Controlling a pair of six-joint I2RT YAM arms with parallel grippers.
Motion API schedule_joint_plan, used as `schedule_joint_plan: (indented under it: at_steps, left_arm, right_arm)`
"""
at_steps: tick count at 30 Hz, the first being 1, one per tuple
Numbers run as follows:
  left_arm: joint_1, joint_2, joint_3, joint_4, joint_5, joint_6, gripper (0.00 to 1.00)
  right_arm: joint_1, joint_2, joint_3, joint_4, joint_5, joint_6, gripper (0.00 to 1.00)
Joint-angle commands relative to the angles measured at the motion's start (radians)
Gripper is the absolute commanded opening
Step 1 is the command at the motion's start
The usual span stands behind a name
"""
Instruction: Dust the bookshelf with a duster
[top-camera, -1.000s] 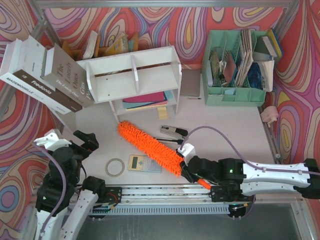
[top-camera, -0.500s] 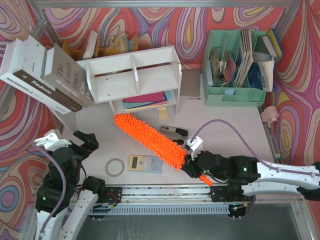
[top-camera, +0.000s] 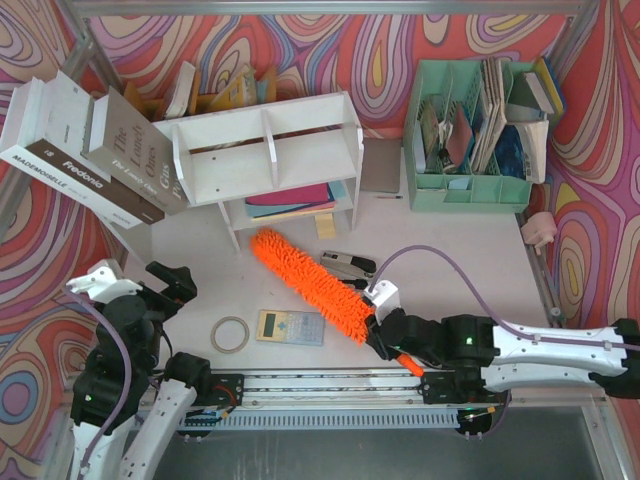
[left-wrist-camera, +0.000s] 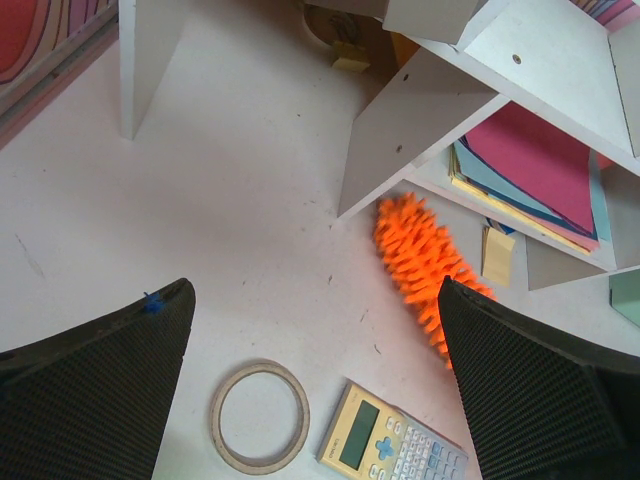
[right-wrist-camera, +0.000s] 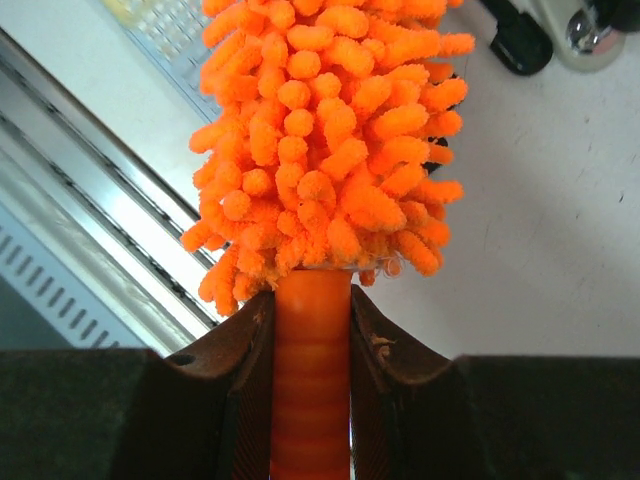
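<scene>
Duster (top-camera: 308, 286): long, fluffy, bright orange

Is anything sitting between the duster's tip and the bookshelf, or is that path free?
Nothing visible blocks it. The duster, held by the right gripper, has its tip just in front of the bookshelf, only bare table between. The stapler lies off to its right, the calculator and tape roll nearer the arms.
</scene>
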Motion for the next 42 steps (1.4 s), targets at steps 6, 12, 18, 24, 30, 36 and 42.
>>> schedule_joint_plan:
  at_steps: [6,12,18,24,30,36,42]
  left_arm:
    - [0.007,-0.016,-0.016,0.004,-0.002,-0.008,0.98]
    - [0.007,-0.015,-0.016,0.005,-0.004,-0.008,0.98]
    - [0.007,-0.015,-0.016,0.005,-0.001,-0.008,0.98]
    - [0.007,-0.015,-0.016,0.004,-0.003,-0.007,0.98]
    - [0.007,-0.018,-0.016,0.004,-0.006,-0.008,0.98]
    - [0.007,-0.017,-0.016,0.003,-0.006,-0.008,0.99]
    - [0.007,-0.017,-0.016,0.005,-0.007,-0.008,0.99]
  right_arm:
    - [0.003,-0.033,-0.040,0.028,0.118,0.102,0.00]
    - [0.002,-0.158,-0.037,-0.074,0.265,0.242,0.00]
    - [0.002,-0.146,-0.066,-0.049,0.270,0.289,0.00]
    - [0.003,-0.036,-0.092,0.243,0.159,0.167,0.00]
    - [0.002,0.072,-0.098,0.529,0.053,0.065,0.00]
    - [0.003,0.192,-0.067,0.611,0.004,0.034,0.00]
    - [0.002,0.250,-0.057,0.584,-0.002,0.051,0.00]
